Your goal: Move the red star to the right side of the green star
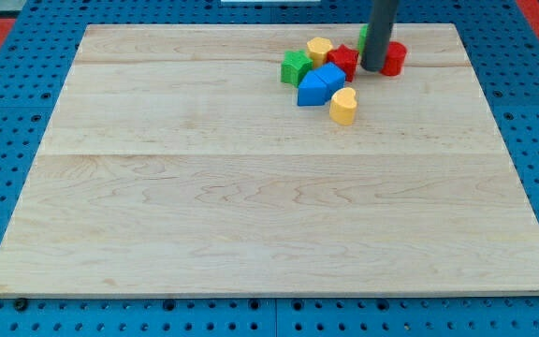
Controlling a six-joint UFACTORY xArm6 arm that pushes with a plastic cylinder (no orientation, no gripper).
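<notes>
The red star (343, 60) lies in a cluster near the view's top, right of centre. My tip (374, 69) stands just right of it, between it and a red round block (395, 58); I cannot tell if it touches either. A green star block (296, 67) is at the cluster's left end. Another green block (363, 36) shows only as a sliver behind the rod, above and right of the red star. The rod (380, 28) comes down from the view's top.
A yellow block (320, 48) sits above the green and red ones. Blue blocks (320, 86) lie just below the red star. A yellow heart (343, 107) lies below them. The wooden board (251, 206) rests on a blue pegboard (7, 112).
</notes>
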